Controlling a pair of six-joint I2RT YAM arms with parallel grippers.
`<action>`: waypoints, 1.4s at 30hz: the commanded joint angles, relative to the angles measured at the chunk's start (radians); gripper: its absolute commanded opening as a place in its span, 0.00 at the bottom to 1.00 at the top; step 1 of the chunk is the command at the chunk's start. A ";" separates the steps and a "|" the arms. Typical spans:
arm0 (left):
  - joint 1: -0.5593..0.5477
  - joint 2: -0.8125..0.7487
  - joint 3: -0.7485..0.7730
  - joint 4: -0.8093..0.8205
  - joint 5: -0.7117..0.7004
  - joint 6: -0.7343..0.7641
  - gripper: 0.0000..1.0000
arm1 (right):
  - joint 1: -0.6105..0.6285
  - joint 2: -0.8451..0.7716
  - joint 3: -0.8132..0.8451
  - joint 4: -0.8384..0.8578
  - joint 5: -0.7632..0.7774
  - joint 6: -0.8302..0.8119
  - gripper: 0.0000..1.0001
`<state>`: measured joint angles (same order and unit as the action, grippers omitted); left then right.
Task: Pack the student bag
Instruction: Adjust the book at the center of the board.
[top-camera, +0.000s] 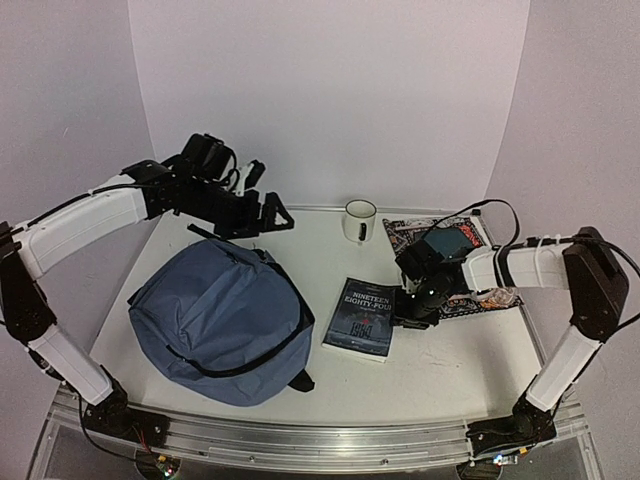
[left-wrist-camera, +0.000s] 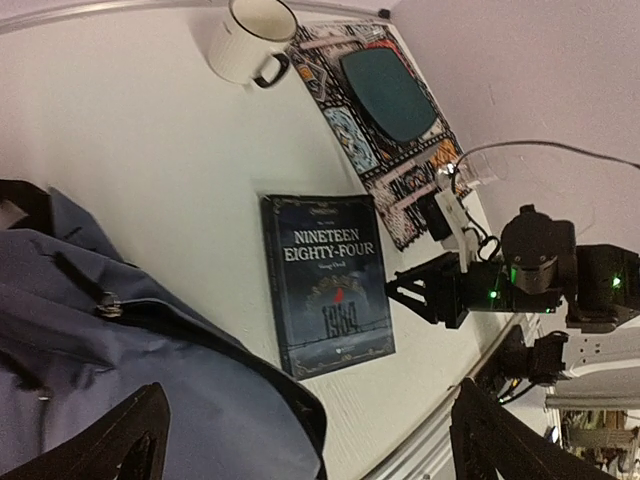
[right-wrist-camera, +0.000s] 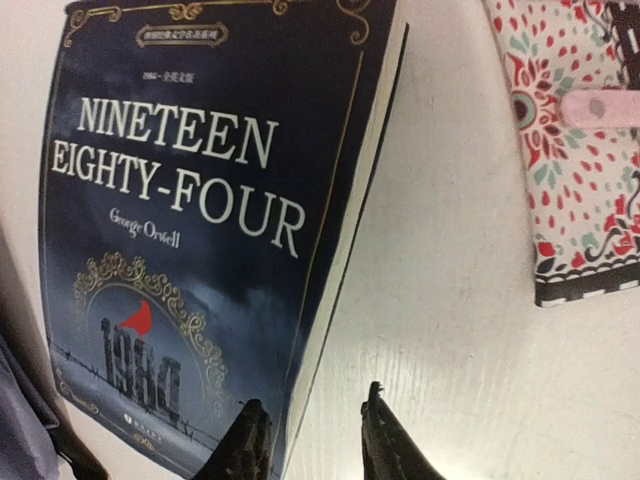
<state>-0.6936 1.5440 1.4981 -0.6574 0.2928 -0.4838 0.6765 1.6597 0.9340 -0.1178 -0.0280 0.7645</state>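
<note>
Student bag (top-camera: 215, 320) lies slumped on the left half of the desk (top-camera: 450, 360). The left gripper (left-wrist-camera: 310, 400) is above its top edge with jaws wide apart, probably placed to hold the mouth open. The paperback (top-camera: 360, 318) lies flat, cover up, just right of the bag. The right gripper (right-wrist-camera: 310, 440) sits low at its outer long edge, jaws slightly apart and empty, likely lining up on that edge; contact cannot be confirmed.
</note>
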 joint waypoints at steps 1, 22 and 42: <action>-0.060 0.077 0.052 0.101 0.037 -0.041 0.98 | -0.002 -0.114 0.021 -0.055 0.027 0.013 0.35; -0.158 0.450 0.209 0.112 0.046 -0.082 0.87 | -0.034 0.072 -0.111 0.110 -0.011 0.078 0.07; -0.150 0.713 0.246 0.124 0.021 -0.197 0.94 | -0.016 0.152 -0.155 0.215 -0.125 0.079 0.00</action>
<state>-0.8521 2.2223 1.7149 -0.5490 0.3225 -0.6373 0.6403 1.7276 0.8265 0.2389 -0.1282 0.8501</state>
